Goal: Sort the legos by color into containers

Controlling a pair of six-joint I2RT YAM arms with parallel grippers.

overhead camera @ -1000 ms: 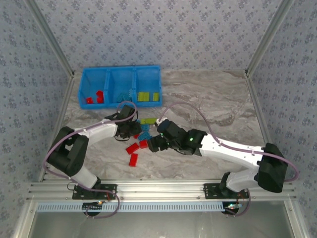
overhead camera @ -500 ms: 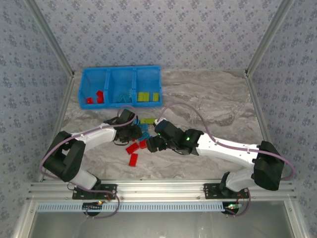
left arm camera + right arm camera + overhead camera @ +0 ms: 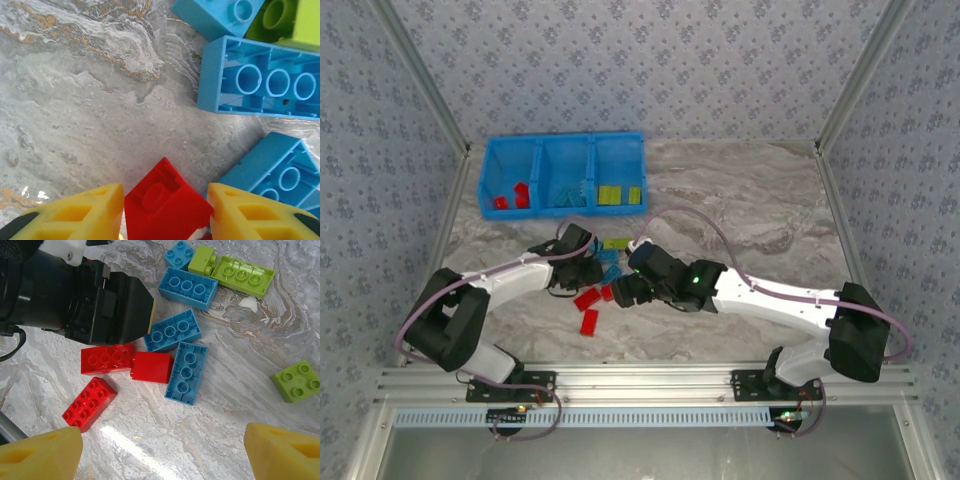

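Robot test cell, lab-type enclosure; aluminium profile frame [image 3: 650,380] ran along the near edge, patterned wall panels [image 3: 650,60] closed three sides, marble-print tabletop [image 3: 750,200] formed the bench; cabled arms [image 3: 780,300] were bolted to the frame

The left gripper [image 3: 586,270] is nearer to the bases than a second ago. Then it was already low, at the left edge of the pile of bricks [image 3: 610,260]. Now it is among them, its fingers [image 3: 95,210] against both sides of a red brick [image 3: 165,202]. The left arm [image 3: 510,272] lies flatter, and its big joint now sits further toward the near-left corner. The right gripper [image 3: 620,290] is a little further left, closer to the pile, and the right arm [image 3: 770,298] is shifted left with it.
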